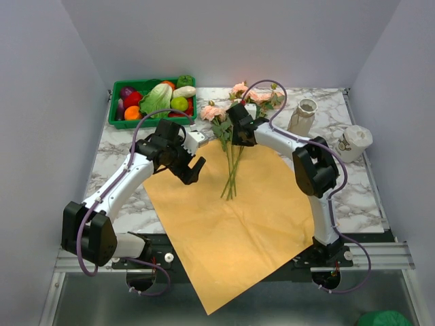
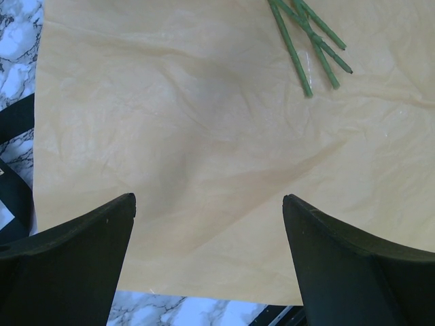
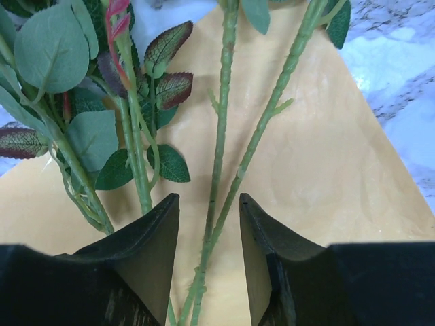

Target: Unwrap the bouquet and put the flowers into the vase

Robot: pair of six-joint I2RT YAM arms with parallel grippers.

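The bouquet lies unwrapped: its orange-yellow paper (image 1: 231, 224) is spread flat on the marble table. The flowers, pale pink roses (image 1: 213, 112) on thin green stems (image 1: 231, 173), lie across the paper's far part. My right gripper (image 1: 239, 139) hovers low over them, open, and two stems (image 3: 221, 122) run between its fingers (image 3: 160, 231) with a gap on each side (image 3: 209, 198). My left gripper (image 1: 192, 170) is wide open above bare paper (image 2: 204, 122), nothing between its jaws (image 2: 209, 198); the stem ends (image 2: 309, 41) lie ahead of it. The beige vase (image 1: 302, 117) stands upright at the back right.
A green crate (image 1: 153, 102) of plastic vegetables and fruit sits at the back left. A squat white pot (image 1: 353, 141) lies right of the vase. The paper's near corner hangs over the table's front edge. Leafy stems (image 3: 47, 47) crowd the right gripper's left side.
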